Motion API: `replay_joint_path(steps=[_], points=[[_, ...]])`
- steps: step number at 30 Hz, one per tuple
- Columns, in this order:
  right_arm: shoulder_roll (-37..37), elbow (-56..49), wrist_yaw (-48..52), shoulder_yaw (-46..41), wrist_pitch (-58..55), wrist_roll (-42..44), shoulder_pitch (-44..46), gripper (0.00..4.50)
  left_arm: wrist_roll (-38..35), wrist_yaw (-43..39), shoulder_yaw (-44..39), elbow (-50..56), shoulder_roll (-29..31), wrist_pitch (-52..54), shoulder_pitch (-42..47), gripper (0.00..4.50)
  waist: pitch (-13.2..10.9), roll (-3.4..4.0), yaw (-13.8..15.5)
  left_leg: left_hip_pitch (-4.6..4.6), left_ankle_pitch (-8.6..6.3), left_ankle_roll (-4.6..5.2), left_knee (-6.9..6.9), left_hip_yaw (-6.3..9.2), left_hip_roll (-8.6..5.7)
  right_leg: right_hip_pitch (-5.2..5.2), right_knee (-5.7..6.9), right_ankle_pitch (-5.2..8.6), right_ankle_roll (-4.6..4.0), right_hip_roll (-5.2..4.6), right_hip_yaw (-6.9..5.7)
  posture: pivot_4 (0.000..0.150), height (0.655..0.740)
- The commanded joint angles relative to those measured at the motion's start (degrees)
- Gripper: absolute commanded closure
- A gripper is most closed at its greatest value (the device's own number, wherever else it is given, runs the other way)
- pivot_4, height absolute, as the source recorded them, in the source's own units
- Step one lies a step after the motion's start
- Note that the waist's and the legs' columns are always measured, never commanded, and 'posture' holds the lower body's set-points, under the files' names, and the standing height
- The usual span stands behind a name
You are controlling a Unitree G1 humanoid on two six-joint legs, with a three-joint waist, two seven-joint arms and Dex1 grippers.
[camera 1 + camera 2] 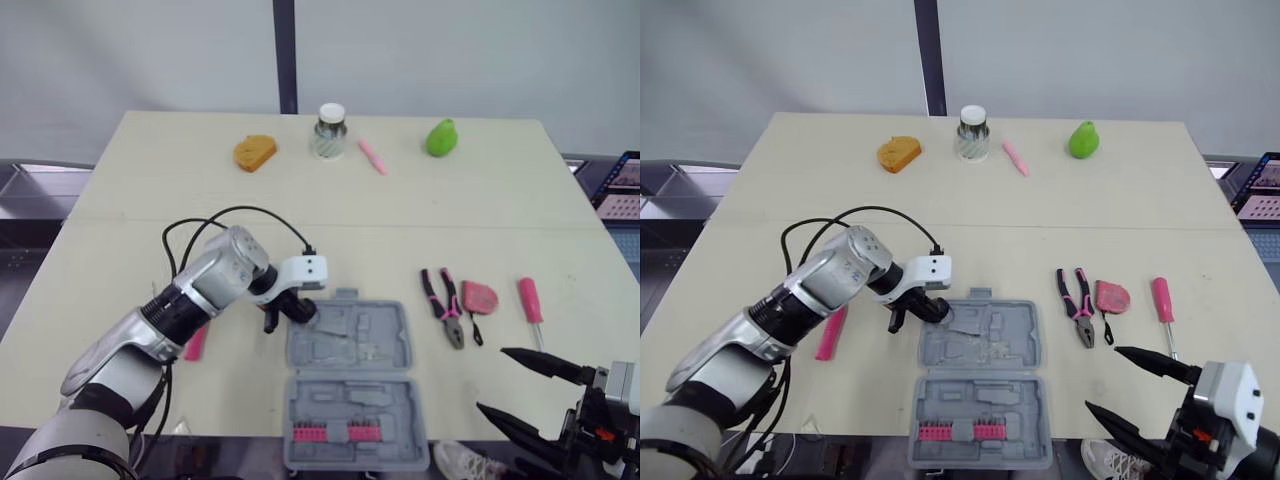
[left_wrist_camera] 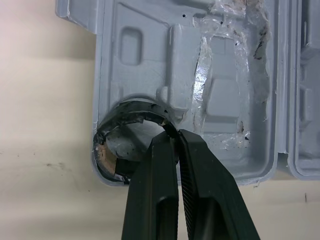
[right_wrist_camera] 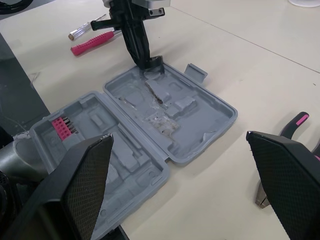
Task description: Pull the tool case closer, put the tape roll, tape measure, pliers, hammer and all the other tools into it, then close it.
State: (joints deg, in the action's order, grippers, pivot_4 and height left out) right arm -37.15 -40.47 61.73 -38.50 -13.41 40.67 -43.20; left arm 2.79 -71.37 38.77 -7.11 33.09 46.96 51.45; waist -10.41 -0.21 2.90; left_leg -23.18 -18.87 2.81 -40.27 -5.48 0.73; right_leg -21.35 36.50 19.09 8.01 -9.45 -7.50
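Grey and silver, the left arm reaches in from the near left, wrist tipped down over the far-left corner of the open case (image 1: 375, 335). The left fingers (image 2: 165, 165) are pressed together on the rim of the black tape roll (image 2: 131, 106), which sits in that corner's round recess. At the near right, the right fingers (image 1: 540, 362) hover spread wide above the worktop's edge, holding nothing.

The beige worktop (image 1: 150, 200) carries a pink screwdriver (image 1: 830, 335) left of the case. Right of it come the pliers (image 1: 445, 310), the red tape measure (image 1: 480, 297) just beside them, then a second screwdriver (image 1: 530, 300). Along the far side stand an orange lump (image 1: 255, 153), a jar (image 1: 329, 131), a pink pen (image 1: 372, 156) and a green pear (image 1: 441, 137). Behind is a pale grey wall with a dark post (image 1: 285, 50).

The left arm covers part of the left screwdriver. The right arm is cut off by the frame.
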Motion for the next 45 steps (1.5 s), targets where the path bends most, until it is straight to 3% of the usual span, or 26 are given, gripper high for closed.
replay_joint_path(steps=[1,4,17,19,21,33,37,45], points=[[0.46,-1.92,-0.36,-1.07,0.94,0.72,-0.22,0.00,0.61,-0.49,-0.28,0.52,0.29,-0.05,0.64,3.76,0.00,0.00,-0.02,0.00,0.00,0.00,0.00,0.00,0.00,0.00,0.00,0.00,0.00,0.00,0.00,0.150,0.6950],[0.48,-1.78,-0.34,-0.87,1.00,0.65,-0.09,0.00,0.30,-1.04,-0.85,1.86,1.11,3.46,1.93,2.54,0.00,0.00,-0.03,0.00,0.00,0.00,0.00,0.00,0.00,0.00,0.00,0.00,0.00,0.00,0.00,0.150,0.6950],[0.43,-1.08,-0.49,0.15,0.88,0.15,1.58,0.00,-4.53,-2.10,-6.14,9.67,6.65,8.69,1.36,2.54,0.01,0.01,-0.08,0.00,0.00,0.00,0.00,0.01,0.01,0.00,0.01,0.00,0.00,0.00,0.01,0.150,0.6950],[0.36,-1.00,-0.45,0.03,0.87,0.15,1.74,0.00,-5.57,-0.99,-8.28,9.85,6.61,6.49,-0.55,3.05,0.01,0.02,-0.09,0.00,0.00,0.00,0.00,0.01,0.01,0.00,0.01,0.00,0.00,0.00,0.00,0.150,0.6950],[0.28,-0.91,-0.40,-0.14,0.80,0.18,1.86,0.00,-6.97,0.08,-10.46,10.22,6.10,5.97,-2.23,3.05,0.01,0.01,-0.04,0.00,0.00,0.00,0.00,0.01,0.01,0.00,0.01,0.00,0.00,0.00,0.02,0.150,0.6950],[0.00,-0.69,-0.49,-0.71,0.55,0.35,2.21,0.00,-12.48,7.14,-20.31,9.19,-0.57,-10.59,-16.07,3.05,0.02,0.02,-0.01,0.02,0.00,0.00,0.00,0.01,0.01,0.00,0.02,0.00,0.00,-0.01,0.01,0.150,0.6950],[-0.15,-0.67,-0.56,-0.84,0.41,0.36,2.48,0.00,-10.28,10.32,-20.20,5.49,-2.63,-19.39,-18.21,3.05,0.04,0.00,0.08,0.02,0.00,0.00,0.00,0.02,-0.02,0.02,0.01,0.00,0.00,-0.03,0.01,0.150,0.6950],[-0.21,-0.72,-0.57,-1.19,0.19,0.41,2.55,0.00,-7.27,11.62,-18.88,0.52,-3.25,-25.88,-19.75,3.05,0.06,0.01,0.01,0.03,0.00,0.00,0.01,0.00,-0.02,0.01,0.01,0.00,0.00,-0.02,-0.01,0.150,0.6950]])
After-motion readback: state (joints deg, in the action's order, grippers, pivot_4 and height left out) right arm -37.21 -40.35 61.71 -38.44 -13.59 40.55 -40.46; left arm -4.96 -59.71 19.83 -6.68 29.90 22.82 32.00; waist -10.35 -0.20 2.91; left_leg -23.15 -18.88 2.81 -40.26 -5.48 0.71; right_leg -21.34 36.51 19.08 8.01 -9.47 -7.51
